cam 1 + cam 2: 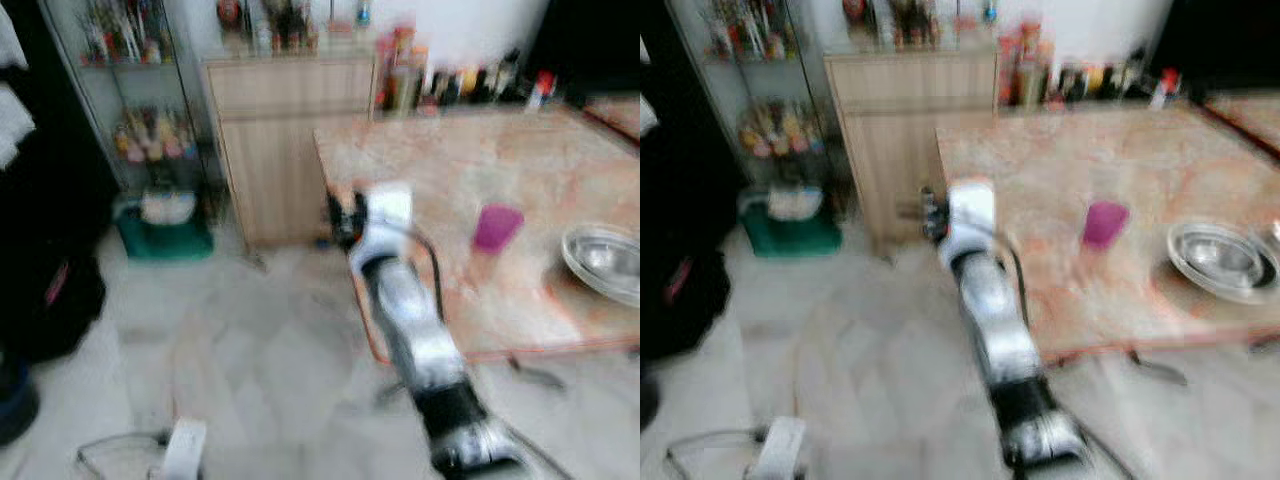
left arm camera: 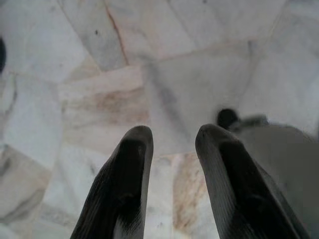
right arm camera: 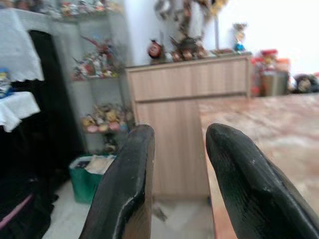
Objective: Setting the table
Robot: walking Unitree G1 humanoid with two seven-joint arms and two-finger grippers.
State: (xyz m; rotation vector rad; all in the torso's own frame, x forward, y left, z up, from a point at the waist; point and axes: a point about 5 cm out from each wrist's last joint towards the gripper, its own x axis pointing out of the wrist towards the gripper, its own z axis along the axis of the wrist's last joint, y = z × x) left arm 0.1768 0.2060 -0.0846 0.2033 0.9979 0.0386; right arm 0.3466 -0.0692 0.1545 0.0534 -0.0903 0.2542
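Observation:
A pink marble table stands at the right. On it sit a purple cup and, nearer the right edge, a steel bowl. My right arm reaches forward at table height, and its gripper hovers just off the table's left edge, left of the cup. In the right wrist view that gripper is open with nothing between its fingers and faces the cabinet. My left arm hangs low at the bottom left. Its gripper is open and empty over the floor tiles. The head views are blurred.
A wooden cabinet stands behind the table's left corner. Bottles and jars line the table's far edge. A glass shelf of figurines and a green bin are at the back left. A dark bulky shape is at the far left.

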